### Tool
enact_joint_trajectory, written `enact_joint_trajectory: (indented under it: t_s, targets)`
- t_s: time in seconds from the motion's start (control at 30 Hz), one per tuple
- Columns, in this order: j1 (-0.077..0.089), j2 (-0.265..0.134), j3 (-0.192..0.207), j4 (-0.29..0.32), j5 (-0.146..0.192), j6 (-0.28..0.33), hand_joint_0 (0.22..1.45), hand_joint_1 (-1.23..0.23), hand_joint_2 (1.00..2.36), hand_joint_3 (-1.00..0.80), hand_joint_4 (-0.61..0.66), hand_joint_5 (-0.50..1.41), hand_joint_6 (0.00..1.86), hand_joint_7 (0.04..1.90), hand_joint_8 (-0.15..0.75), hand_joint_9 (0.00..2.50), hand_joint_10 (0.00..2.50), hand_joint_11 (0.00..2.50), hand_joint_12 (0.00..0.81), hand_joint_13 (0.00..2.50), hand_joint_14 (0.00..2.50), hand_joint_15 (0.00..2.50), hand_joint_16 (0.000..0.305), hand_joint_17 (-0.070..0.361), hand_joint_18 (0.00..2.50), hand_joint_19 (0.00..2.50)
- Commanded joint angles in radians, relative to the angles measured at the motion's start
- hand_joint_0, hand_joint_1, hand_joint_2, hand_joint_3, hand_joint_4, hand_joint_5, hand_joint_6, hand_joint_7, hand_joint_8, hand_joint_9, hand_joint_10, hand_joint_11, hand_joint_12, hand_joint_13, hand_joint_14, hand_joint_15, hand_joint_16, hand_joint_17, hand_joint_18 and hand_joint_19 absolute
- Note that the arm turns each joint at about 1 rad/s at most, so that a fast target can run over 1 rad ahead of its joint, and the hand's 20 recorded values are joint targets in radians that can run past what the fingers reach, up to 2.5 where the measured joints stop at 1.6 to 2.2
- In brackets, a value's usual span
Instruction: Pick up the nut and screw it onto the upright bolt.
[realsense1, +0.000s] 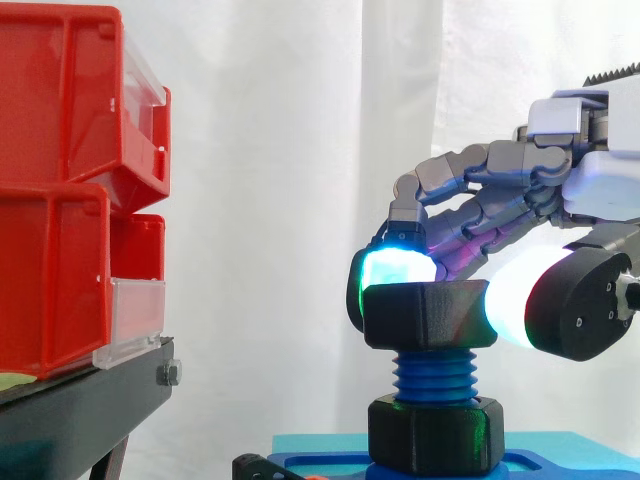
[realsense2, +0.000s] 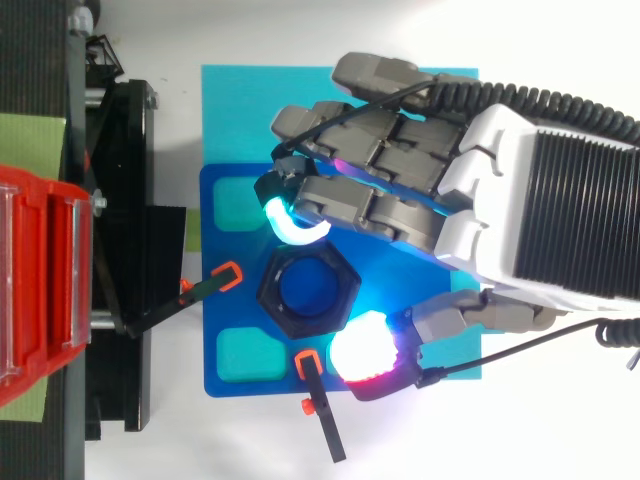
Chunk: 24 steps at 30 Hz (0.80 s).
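The hand (realsense2: 520, 200) is pinching the nut (realsense1: 425, 315): seen from above, a cyan fingertip (realsense2: 292, 226) is pressing at its 12 o'clock and the thumb (realsense2: 360, 350) at its 5 o'clock. The nut is sitting level atop the upright bolt (realsense1: 435, 378), so pickup and placing are looking done. Bare blue threads are showing down to the black hex base (realsense1: 435, 432), so most of the screwing is likely remaining.

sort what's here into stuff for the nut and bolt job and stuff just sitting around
For the job:
- black nut, pinched by the hand
- upright blue bolt under it
- blue base plate under the bolt

Just about:
- red bins
- black stand
- white curtain
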Motion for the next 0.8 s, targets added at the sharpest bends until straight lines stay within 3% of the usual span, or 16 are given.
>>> enact_joint_trajectory:
  t_s: [0.0,0.1,0.77]
  targets:
    - [-0.005,0.0,0.01,-0.022,-0.005,0.0,0.49,-0.62,1.0,-0.5,0.29,-0.17,0.52,1.15,0.274,0.54,0.0,0.0,0.288,0.69,0.0,0.0,0.035,0.08,0.49,0.08]
    - [-0.011,0.0,0.018,-0.053,-0.014,0.0,0.47,-0.6,1.0,-0.5,0.3,-0.17,0.52,1.16,0.281,0.54,0.0,0.0,0.293,0.68,0.0,0.0,0.037,0.083,0.49,0.08]
    - [-0.037,0.002,0.041,-0.06,-0.063,-0.003,0.36,-0.49,1.0,-0.5,0.33,-0.19,0.5,1.03,0.319,0.56,0.0,0.0,0.343,0.71,0.0,0.0,0.05,0.113,0.56,0.07]
